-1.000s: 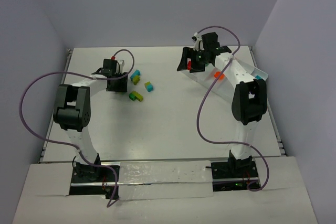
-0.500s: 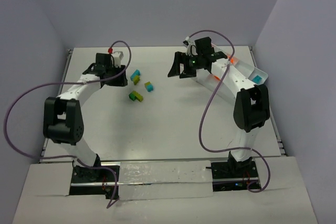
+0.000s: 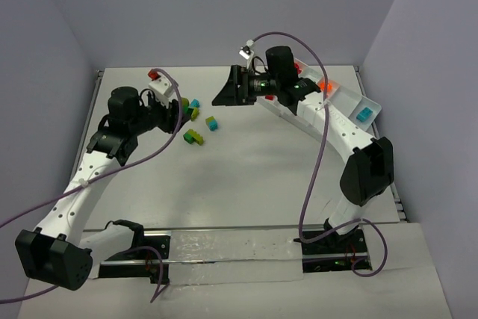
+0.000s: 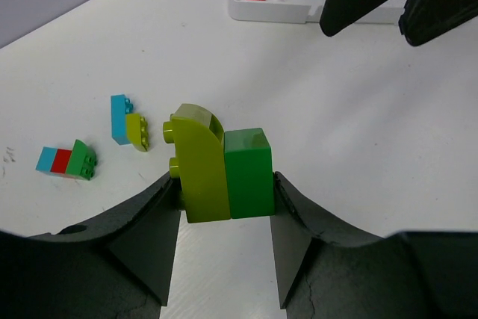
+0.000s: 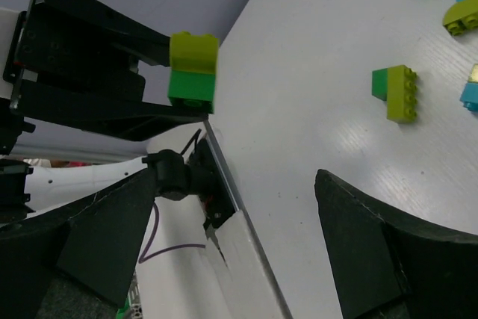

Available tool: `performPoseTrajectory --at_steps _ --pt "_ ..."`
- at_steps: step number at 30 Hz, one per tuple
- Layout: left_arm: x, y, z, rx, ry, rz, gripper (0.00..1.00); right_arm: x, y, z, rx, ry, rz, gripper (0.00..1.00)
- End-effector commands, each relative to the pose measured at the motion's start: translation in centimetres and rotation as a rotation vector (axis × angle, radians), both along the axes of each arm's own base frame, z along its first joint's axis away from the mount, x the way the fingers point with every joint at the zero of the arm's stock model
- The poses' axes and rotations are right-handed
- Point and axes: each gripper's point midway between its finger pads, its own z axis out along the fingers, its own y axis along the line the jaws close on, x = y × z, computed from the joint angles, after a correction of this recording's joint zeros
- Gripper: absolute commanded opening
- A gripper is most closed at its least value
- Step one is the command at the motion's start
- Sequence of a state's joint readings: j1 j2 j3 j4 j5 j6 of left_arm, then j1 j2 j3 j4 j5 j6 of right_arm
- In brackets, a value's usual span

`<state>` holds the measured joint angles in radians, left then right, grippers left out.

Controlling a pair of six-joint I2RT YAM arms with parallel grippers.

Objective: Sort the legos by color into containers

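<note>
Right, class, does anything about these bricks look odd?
Yes: the left hand grips a yellow-green brick joined to a green brick, and a cyan-red-green cluster lies on the table, likewise joined. Mixed colours cannot be sorted as one piece.

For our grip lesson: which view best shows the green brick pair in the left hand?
Left wrist: the brick pair sits large and central, gripped by the left hand. Right wrist shows it smaller, side-on; the top view, barely.
</note>
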<state>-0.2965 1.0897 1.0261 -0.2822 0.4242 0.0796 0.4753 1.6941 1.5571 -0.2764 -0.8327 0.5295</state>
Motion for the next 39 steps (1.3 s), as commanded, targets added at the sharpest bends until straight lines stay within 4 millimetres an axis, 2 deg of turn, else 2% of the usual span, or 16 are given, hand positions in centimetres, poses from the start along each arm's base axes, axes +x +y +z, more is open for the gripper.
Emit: performPoseTrajectory --at_steps 1,5,10,19,24,27,33,35,36,37,38,39 --pt "-0.5 -1.3 1.7 0.006 -0.071 -0.057 0.0 -1.7 1.8 4.5 0.049 -0.102 0.019 0.94" --pt "-0.9 -2.2 2.3 0.019 -0.091 -0.066 0.0 -2.1 3.3 3.9 0.022 -0.083 0.039 0.93" --pt "-1.3 -3.0 2.1 0.03 -0.09 -0.088 0.0 -2.4 4.6 3.1 0.02 -0.046 0.072 0.9" --pt "-1.4 -3.7 2.9 0.01 -0.099 -0.102 0.0 -2.8 5.9 0.7 -0.01 -0.003 0.113 0.85" --pt "-1.5 -4.0 3.6 -0.004 -0.1 -0.11 0.0 -3.0 6.4 0.9 -0.003 -0.003 0.132 0.79" --pt "-1.5 -4.0 3.4 -0.002 -0.101 -0.107 0.0 -3.0 6.7 0.8 0.004 0.008 0.141 0.68" --pt "-1.0 -3.8 3.4 -0.001 -0.108 -0.086 0.0 -4.6 7.1 0.6 0.028 0.023 0.199 0.47" --pt "-0.8 -3.8 3.5 -0.003 -0.108 -0.077 0.0 -5.2 7.3 0.5 0.033 0.028 0.222 0.39" --pt "-0.5 -3.7 3.5 -0.003 -0.11 -0.063 0.0 -5.7 7.5 0.6 0.041 0.031 0.247 0.29" --pt "-0.3 -3.6 3.5 -0.003 -0.11 -0.052 0.03 -6.2 7.6 0.7 0.051 0.037 0.271 0.18" --pt "-0.1 -3.6 3.5 -0.002 -0.109 -0.047 0.13 -6.7 7.6 0.8 0.064 0.049 0.295 0.05" --pt "0.0 -3.6 3.4 -0.002 -0.107 -0.037 0.28 -7.1 7.6 1.0 0.078 0.056 0.316 0.0"
